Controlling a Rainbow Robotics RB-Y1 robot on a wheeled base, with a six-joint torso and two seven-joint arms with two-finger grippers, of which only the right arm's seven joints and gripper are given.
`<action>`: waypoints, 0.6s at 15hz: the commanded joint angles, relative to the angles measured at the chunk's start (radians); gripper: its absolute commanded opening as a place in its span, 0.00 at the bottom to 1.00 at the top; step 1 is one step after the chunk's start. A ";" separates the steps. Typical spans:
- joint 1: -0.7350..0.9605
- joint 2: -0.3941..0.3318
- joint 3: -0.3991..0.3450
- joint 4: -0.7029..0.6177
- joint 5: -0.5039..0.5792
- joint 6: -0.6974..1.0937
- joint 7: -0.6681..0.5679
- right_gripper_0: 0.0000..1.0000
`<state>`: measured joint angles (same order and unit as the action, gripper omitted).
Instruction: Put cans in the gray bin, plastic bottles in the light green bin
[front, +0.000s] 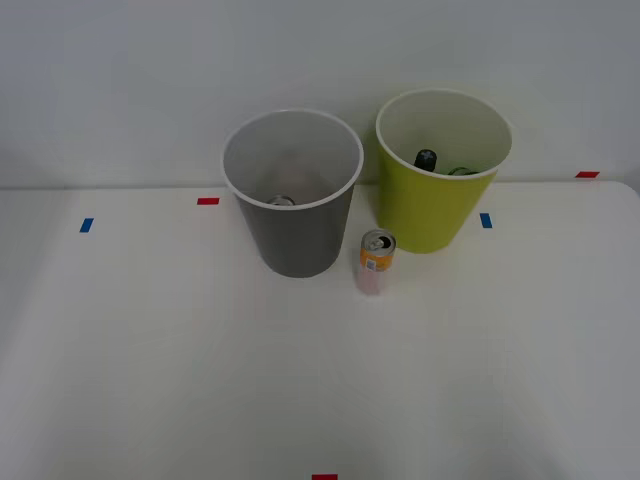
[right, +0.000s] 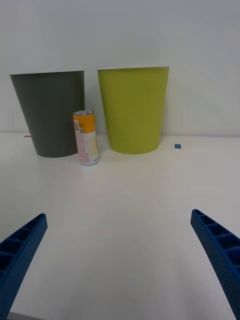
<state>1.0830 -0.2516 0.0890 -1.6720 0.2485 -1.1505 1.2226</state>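
A slim can (front: 376, 262), orange above and pink below with a silver pull-tab top, stands upright on the white table between the two bins, just in front of them. The gray bin (front: 292, 195) holds another silver can top (front: 281, 201) at its bottom. Inside the light green bin (front: 440, 172) lie a dark-capped bottle (front: 426, 159) and a greenish clear one (front: 463, 171). In the wrist view the can (right: 86, 138) stands well ahead of my right gripper (right: 120, 260), between the gray bin (right: 51, 114) and the green bin (right: 133, 110). The blue fingers (right: 20, 250) are spread wide, with nothing between them.
Small red tape marks (front: 208, 201) and blue tape marks (front: 86, 225) dot the table. A white wall rises right behind the bins. Bare white tabletop (front: 300, 380) stretches in front of the can.
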 joint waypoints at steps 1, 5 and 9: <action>0.000 0.000 0.000 0.000 0.000 0.000 0.000 1.00; 0.000 0.000 0.000 0.000 0.000 0.000 0.000 1.00; 0.000 0.000 0.000 0.000 0.000 0.000 0.000 1.00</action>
<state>1.0830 -0.2516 0.0890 -1.6720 0.2485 -1.1505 1.2226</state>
